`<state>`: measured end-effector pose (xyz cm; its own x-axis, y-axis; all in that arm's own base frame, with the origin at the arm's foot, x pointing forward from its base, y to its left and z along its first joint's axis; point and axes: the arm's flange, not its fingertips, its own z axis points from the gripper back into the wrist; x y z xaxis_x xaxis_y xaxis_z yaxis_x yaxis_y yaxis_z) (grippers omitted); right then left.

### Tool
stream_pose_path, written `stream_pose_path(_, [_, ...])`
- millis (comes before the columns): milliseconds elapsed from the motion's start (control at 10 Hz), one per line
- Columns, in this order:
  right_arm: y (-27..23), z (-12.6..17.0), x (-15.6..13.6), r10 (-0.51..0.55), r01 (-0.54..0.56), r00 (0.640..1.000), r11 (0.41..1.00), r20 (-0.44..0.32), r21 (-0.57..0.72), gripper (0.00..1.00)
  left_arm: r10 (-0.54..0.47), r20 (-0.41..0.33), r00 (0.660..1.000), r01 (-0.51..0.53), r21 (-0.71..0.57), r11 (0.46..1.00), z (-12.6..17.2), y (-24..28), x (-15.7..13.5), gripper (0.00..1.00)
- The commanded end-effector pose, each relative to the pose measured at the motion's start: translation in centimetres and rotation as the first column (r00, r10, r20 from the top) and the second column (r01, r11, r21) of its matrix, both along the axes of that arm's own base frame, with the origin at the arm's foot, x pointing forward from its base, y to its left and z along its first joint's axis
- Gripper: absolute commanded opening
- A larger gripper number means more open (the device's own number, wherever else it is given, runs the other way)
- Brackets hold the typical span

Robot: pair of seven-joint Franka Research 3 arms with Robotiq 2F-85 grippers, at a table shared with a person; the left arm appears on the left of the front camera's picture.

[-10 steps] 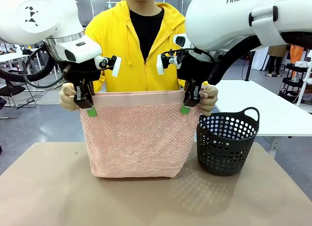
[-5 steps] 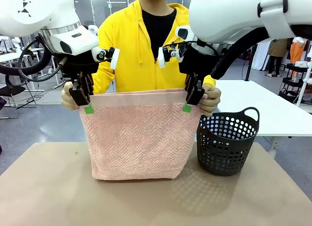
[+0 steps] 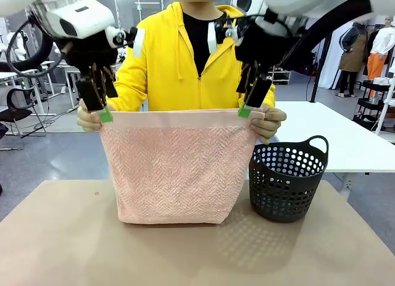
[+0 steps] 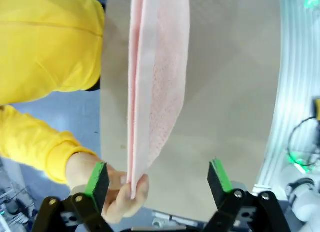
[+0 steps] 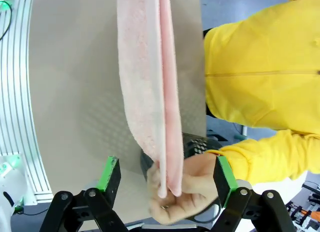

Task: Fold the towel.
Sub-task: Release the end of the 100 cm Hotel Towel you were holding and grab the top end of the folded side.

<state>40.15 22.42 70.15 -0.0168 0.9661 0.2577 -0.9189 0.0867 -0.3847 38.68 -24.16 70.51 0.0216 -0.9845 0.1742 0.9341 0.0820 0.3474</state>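
The salmon-pink towel [image 3: 176,168] hangs folded double above the brown table, its top hem pinched at both corners by the person's hands [image 3: 89,118]. My left gripper [image 3: 99,107] hovers open just over the towel's left top corner, clear of the cloth. My right gripper [image 3: 250,104] stands open above the right top corner. In the left wrist view the towel [image 4: 155,86] drops away between the spread green pads [image 4: 97,178], one hand [image 4: 112,187] holding its corner. The right wrist view has the towel [image 5: 150,91] and a hand [image 5: 187,192] between its open fingers [image 5: 111,173].
A black perforated basket [image 3: 287,181] stands on the brown table [image 3: 197,249] right of the towel, almost touching it. The person in a yellow hoodie [image 3: 185,63] stands at the far side. A white table [image 3: 333,134] lies behind the basket.
Both grippers have let go of the towel's top corners and risen above them. The person's hands now hold the corners, and the towel hangs slightly higher.
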Motion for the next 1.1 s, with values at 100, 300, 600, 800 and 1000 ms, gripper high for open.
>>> stream_pose_path(100, [-0.6, 0.9, 1.8, 0.002, -0.002, 1.0, 0.999, 0.013, -0.039, 1.0, -0.012, -0.01, 1.0, 0.012, 0.004, 1.0, 0.8, 0.0, 1.7, 1.0])
stream_pose_path(300, [-1.0, 0.3, 3.6, 0.019, -0.02, 0.998, 1.0, -0.062, -0.009, 1.0, -0.031, -0.049, 0.998, 0.031, -0.004, 1.0, 0.4, -0.1, 3.4, 1.0])
stream_pose_path(600, [-0.3, -2.1, 5.7, 0.031, -0.033, 0.99, 0.999, -0.135, -0.012, 1.0, -0.058, -0.127, 0.99, 0.054, -0.031, 0.998, -1.3, 0.0, 5.5, 1.0])
stream_pose_path(800, [0.5, -4.0, 6.5, 0.04, -0.042, 0.982, 0.999, -0.183, -0.01, 1.0, -0.063, -0.173, 0.983, 0.057, -0.039, 0.998, -2.9, -0.2, 6.1, 1.0])
stream_pose_path(1000, [1.1, -5.3, 6.9, 0.032, -0.036, 0.975, 0.999, -0.221, -0.017, 1.0, -0.063, -0.228, 0.972, 0.053, -0.051, 0.997, -4.6, -0.2, 6.7, 1.0])
